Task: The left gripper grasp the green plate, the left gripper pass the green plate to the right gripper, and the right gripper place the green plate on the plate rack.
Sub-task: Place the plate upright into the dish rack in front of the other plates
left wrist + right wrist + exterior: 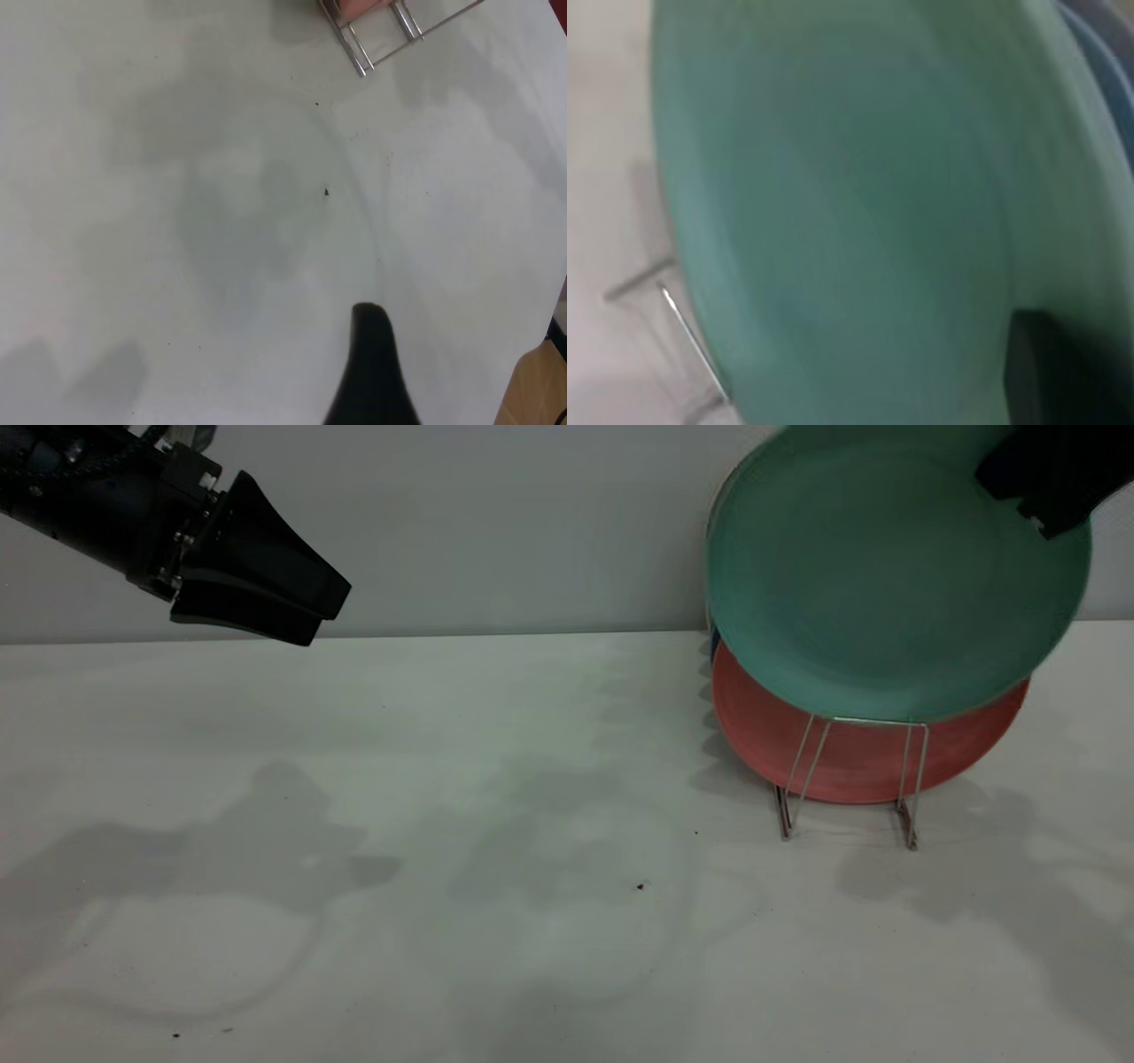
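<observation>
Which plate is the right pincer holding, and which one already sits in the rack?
The right pincer holds the green plate, raised above the plate rack. The salmon-pink plate already stands in it, behind the front wire loop.

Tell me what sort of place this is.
Probably a robot test bench staged as a dish-drying spot: a bare white table against a plain wall, a wire rack holding a pink plate, and two arms, the right gripper carrying a green plate, the left gripper idle.
</observation>
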